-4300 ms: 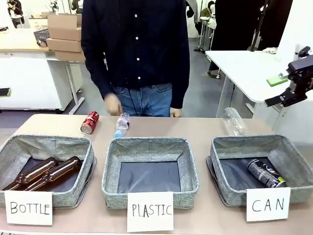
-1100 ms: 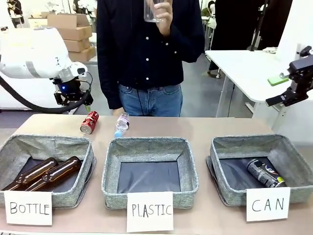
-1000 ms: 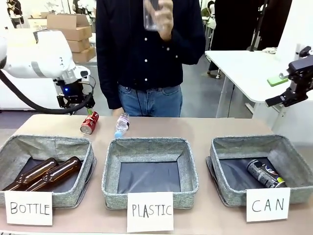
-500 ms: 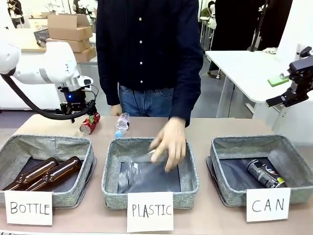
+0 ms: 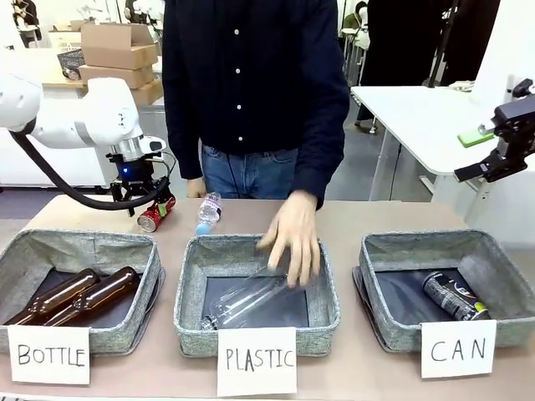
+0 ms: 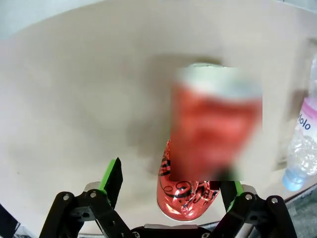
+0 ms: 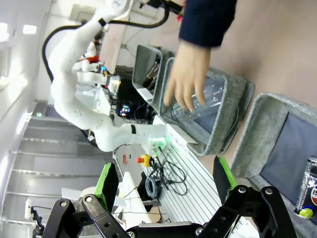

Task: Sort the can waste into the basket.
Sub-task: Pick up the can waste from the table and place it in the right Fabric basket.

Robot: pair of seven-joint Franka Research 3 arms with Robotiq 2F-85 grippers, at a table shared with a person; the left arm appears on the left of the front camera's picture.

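Straddling the dented red metal can (image 5: pixel 154 214) on the tan desk (image 5: pixel 351 217), the left claw (image 6: pixel 171 176) gaped open, grasp pending; closing, then carrying it to the grey woven "CAN" basket (image 5: pixel 422 238), seemed next. The right claw (image 7: pixel 166 178) hung open.

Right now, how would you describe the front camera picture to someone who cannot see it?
The robot's left gripper hangs low over a red can lying on the far side of the table, open around it. A person's hand reaches over a clear bottle in the PLASTIC basket; a black can lies in the CAN basket.
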